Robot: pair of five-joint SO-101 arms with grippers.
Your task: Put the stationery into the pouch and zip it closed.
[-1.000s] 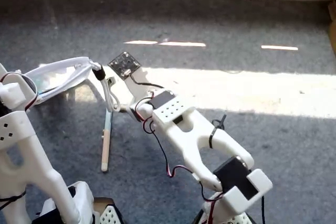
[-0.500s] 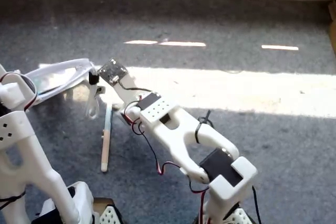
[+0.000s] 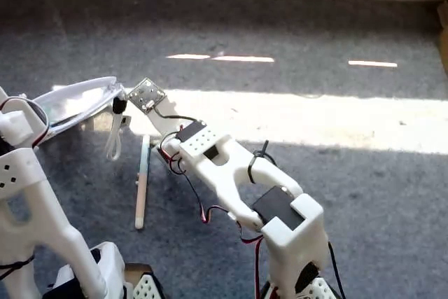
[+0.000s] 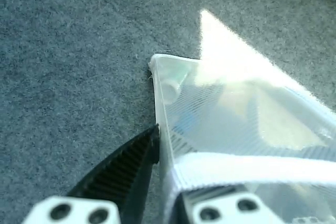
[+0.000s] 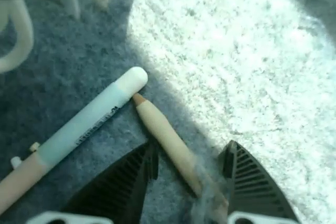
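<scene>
The right jaws stand spread astride the beige pencil (image 5: 163, 129) on the grey carpet (image 5: 236, 51); the pale pen (image 5: 84, 127) lies just beside it; the left jaws pinch the clear pouch (image 4: 236, 119) at its edge.

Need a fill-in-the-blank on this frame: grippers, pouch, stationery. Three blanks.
1. The left gripper is shut on the clear ____.
2. The right gripper is ____, straddling the pencil.
3. Beside the pencil on the carpet lies a pale green ____.
Missing: pouch; open; pen.
</scene>
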